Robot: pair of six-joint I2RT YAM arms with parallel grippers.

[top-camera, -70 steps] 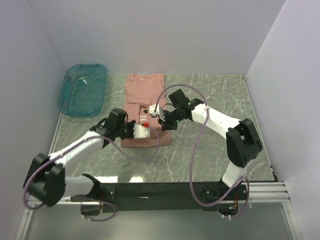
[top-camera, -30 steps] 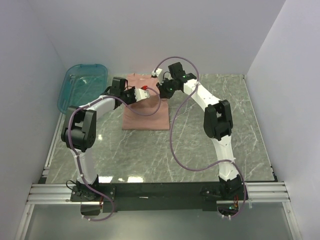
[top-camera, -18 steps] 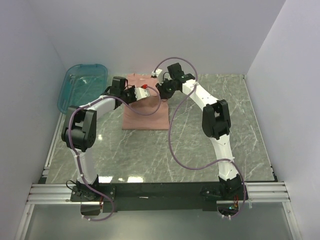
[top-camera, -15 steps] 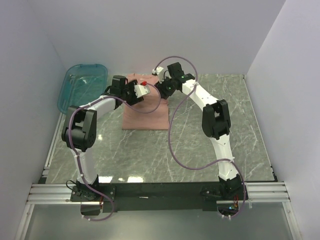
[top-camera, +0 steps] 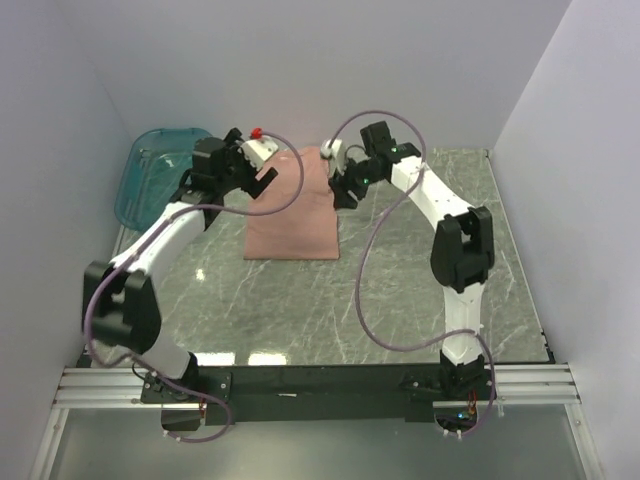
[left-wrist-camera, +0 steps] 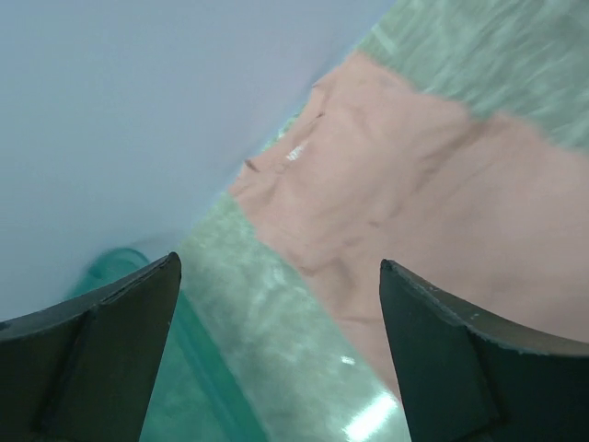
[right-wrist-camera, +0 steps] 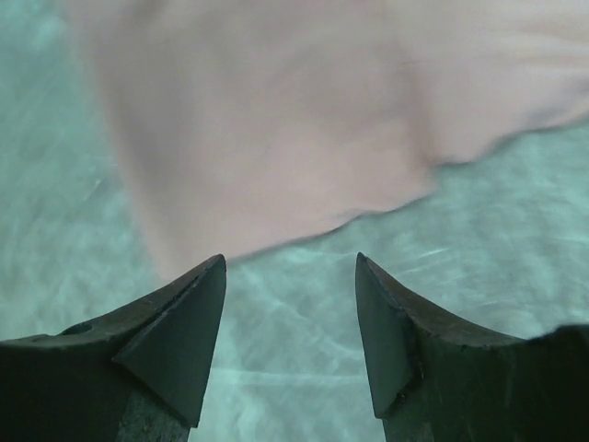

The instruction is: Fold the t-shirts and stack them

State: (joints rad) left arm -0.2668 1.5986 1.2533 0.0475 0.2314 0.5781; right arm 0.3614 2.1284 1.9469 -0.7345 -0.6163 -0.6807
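Observation:
The dusty-pink t-shirt (top-camera: 292, 208) lies folded into a tall rectangle on the marble table, its far end near the back wall. My left gripper (top-camera: 260, 166) hangs open above the shirt's far left corner with nothing in it. In the left wrist view the left gripper (left-wrist-camera: 279, 262) has its jaws spread wide, with the shirt (left-wrist-camera: 414, 184) below to the right. My right gripper (top-camera: 341, 190) stands open just off the shirt's right edge. In the right wrist view the right gripper (right-wrist-camera: 290, 260) is over bare table, with the shirt's edge (right-wrist-camera: 276, 120) just beyond its tips.
A translucent teal bin (top-camera: 160, 175) sits at the back left, close to the left arm; its rim (left-wrist-camera: 189, 387) shows between the left fingers. White walls close in the back and both sides. Grey marble table (top-camera: 420, 290) spreads in front and to the right.
Both grippers have opened and let go of the shirt. The left one has lifted and moved toward the back wall; the right one has moved right, off the shirt's edge.

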